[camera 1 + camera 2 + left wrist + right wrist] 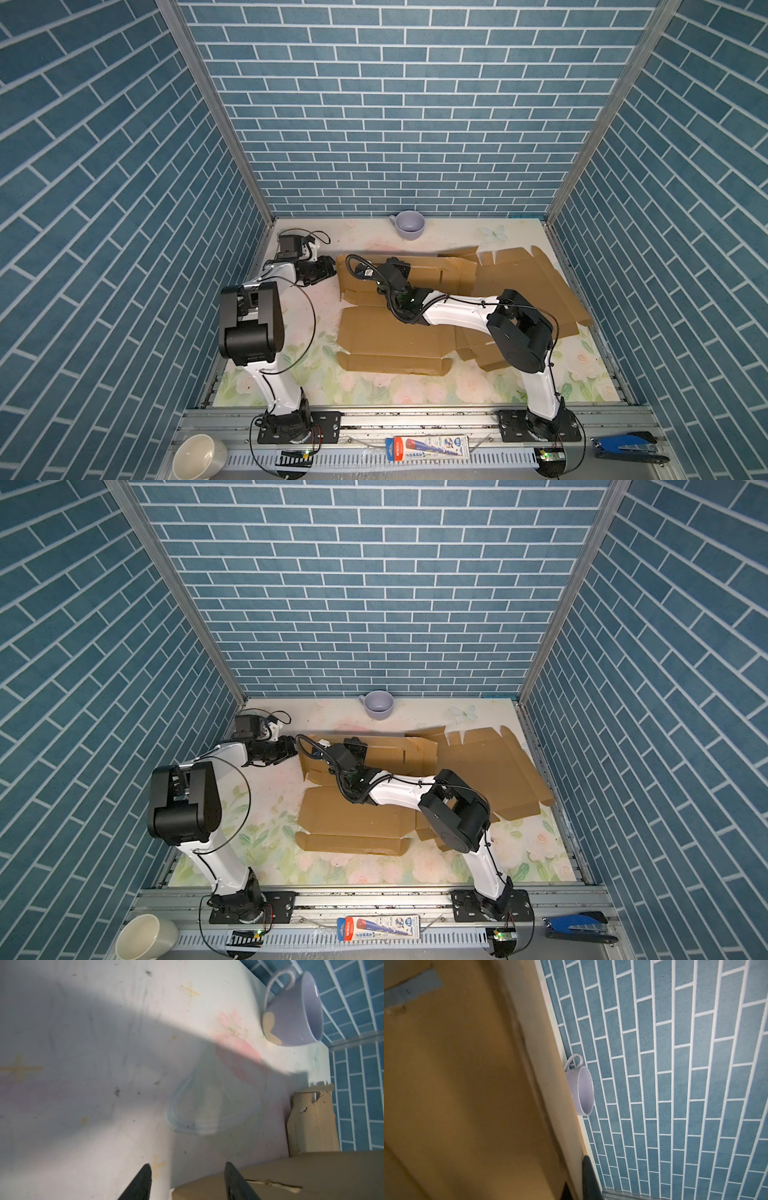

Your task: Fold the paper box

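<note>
Blue brick walls (415,124) close in on three sides, with a flower-printed tabletop (374,390) below us. Nearest, along the metal rail (415,419), we spot a cream mug (199,457), a blister pack (428,448) and a blue stapler (627,446).

Just past the rail runs a bare strip of table. Then comes the paper box (390,340), its near panel lying flat mid-table. There's open table on its left too, up to the left arm (266,374). On the right it's tight: a flat cardboard sheet (528,282) spreads almost to the side wall.

The right arm (453,309) comes in low across the box, elbow bent. The right gripper (392,268) is pinched together on the edge of the box's tilted-up far panel.

The left arm runs along the left wall, wrist turned inward. The left gripper (328,266) sits at the box's far left corner, fingers (139,1184) apart. In the left wrist view a cardboard edge shows between them, but we cannot tell whether they touch it.

Farthest out, a lilac cup (409,224) stands upright by the back wall, apart from the cardboard.
</note>
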